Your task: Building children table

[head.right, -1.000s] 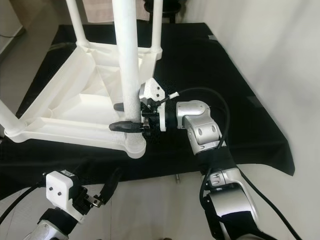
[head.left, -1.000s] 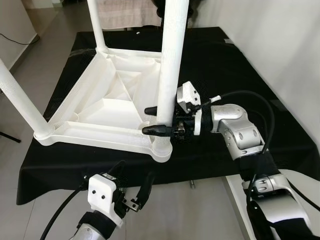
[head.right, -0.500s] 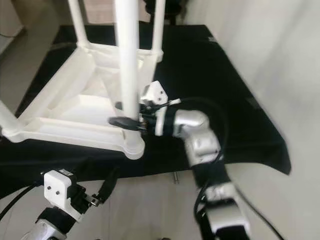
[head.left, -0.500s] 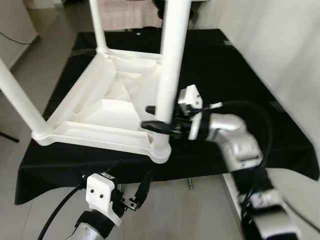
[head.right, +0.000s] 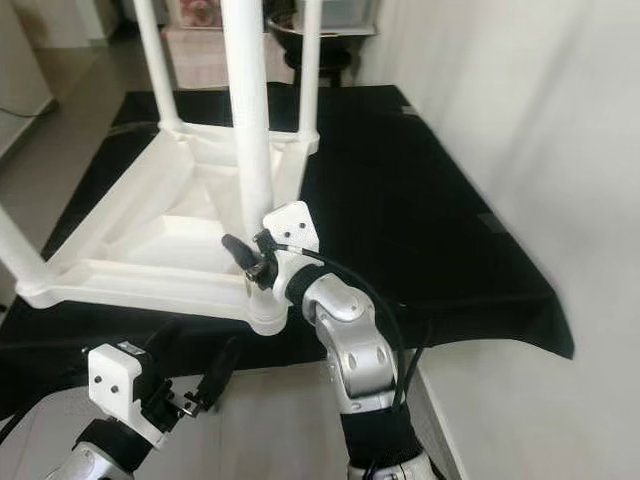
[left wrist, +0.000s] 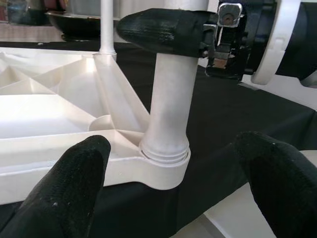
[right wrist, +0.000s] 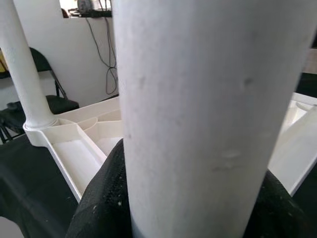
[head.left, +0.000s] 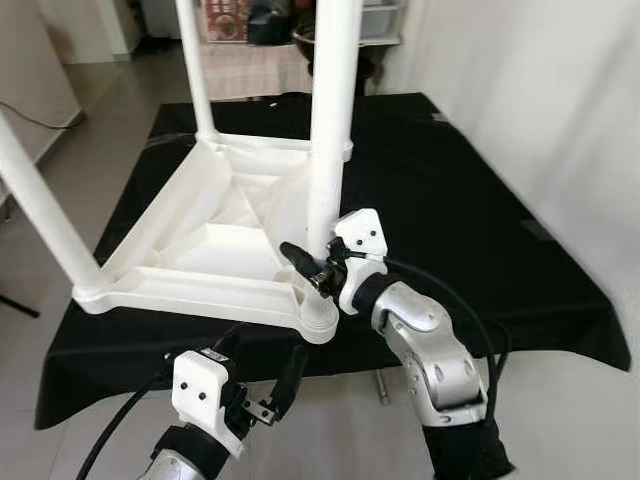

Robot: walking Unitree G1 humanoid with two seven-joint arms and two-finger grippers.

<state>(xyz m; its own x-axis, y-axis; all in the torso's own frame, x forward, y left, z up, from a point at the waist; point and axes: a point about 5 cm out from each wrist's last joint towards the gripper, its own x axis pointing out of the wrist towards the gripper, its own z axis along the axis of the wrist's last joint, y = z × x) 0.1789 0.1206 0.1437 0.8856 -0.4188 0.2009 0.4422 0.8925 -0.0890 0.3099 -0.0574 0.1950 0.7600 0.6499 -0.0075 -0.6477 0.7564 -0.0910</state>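
A white plastic children's table (head.left: 215, 240) lies upside down on a surface draped in black cloth (head.left: 450, 190), its ribbed underside facing up and its legs pointing at the ceiling. Four legs are standing in the corner sockets: the near-right leg (head.left: 328, 120), a far-left leg (head.left: 195, 65), a near-left leg (head.left: 40, 205) leaning out toward the left edge, and a far-right one (head.right: 308, 65) close behind the near-right leg.

The right hand (head.left: 305, 265) has come in low at the near-right corner, its silver arm bent up from below the surface edge. Its two black fingers sit on either side of the near-right leg, just above the socket collar (left wrist: 164, 151), and they are clamped against the post; in the right wrist view the white leg (right wrist: 198, 114) stands right up between the dark finger pads (right wrist: 101, 198). The left wrist view looks across at the same joint, with one black finger of the right hand (left wrist: 163, 30) lying across the leg.

The left hand (head.left: 265, 385) is held in front of the near edge of the cloth, over the pale tiled floor (head.left: 90, 440), fingers spread apart and grasping nothing, aimed toward that same corner but well short of it.

A white wall (head.left: 540, 90) runs along the right side.
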